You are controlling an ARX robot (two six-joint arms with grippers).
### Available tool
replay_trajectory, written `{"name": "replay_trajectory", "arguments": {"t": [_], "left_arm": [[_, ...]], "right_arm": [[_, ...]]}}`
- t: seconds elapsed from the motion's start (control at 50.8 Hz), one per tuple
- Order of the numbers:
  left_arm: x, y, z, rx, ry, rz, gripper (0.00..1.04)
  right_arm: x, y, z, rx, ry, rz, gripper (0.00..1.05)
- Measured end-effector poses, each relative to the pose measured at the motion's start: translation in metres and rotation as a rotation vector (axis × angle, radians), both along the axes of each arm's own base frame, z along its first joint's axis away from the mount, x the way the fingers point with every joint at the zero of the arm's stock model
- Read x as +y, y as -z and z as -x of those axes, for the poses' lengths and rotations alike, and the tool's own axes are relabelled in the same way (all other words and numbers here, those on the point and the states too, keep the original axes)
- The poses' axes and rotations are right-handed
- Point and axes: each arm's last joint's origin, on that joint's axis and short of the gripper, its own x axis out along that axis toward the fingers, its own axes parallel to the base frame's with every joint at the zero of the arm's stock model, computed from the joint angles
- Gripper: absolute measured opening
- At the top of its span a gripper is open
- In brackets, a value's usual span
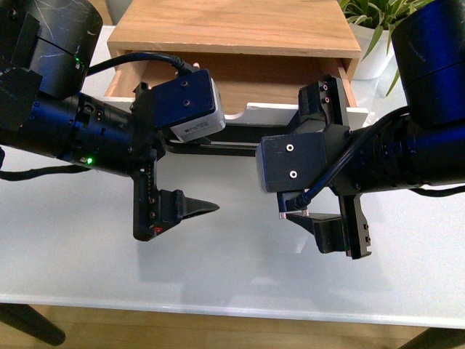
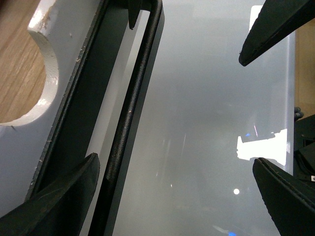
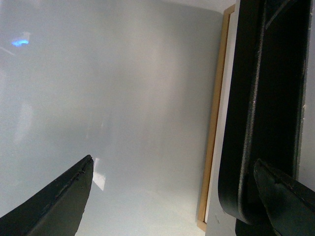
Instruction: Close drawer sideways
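Observation:
The drawer (image 1: 261, 83) stands pulled out of a wooden cabinet (image 1: 240, 25), with light wood inside. Its white front (image 1: 269, 116) has a half-round notch and a wide black bar handle (image 1: 218, 149). Both grippers hover just in front of it, facing each other and open. In the left wrist view my left gripper (image 2: 174, 160) has the handle bar (image 2: 130, 113) between its jaws, one finger (image 2: 74, 196) lying by the white front (image 2: 64, 73). In the right wrist view my right gripper (image 3: 173, 162) has one finger (image 3: 288, 201) over the handle's end (image 3: 256, 98).
The white table (image 1: 73, 240) runs to its front edge (image 1: 232, 309) close below the grippers. A potted plant in a white pot (image 1: 374, 47) stands at the back right, next to the cabinet.

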Motion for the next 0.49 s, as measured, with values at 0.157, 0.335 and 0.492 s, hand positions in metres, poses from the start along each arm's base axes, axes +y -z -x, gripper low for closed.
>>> {"name": "replay_trajectory", "arguments": {"t": [0.157, 0.335, 0.492], "left_arm": [[-0.001, 0.002, -0.003, 0.006, -0.003, 0.0, 0.96], [-0.002, 0.003, -0.006, 0.012, -0.013, 0.005, 0.96], [-0.004, 0.002, -0.012, 0.003, -0.032, 0.019, 0.96]], "right_arm": [[0.001, 0.002, -0.003, -0.006, 0.018, 0.002, 0.96], [0.002, 0.003, -0.007, -0.014, 0.05, -0.004, 0.96], [0.002, 0.002, -0.011, -0.027, 0.083, -0.015, 0.96]]}}
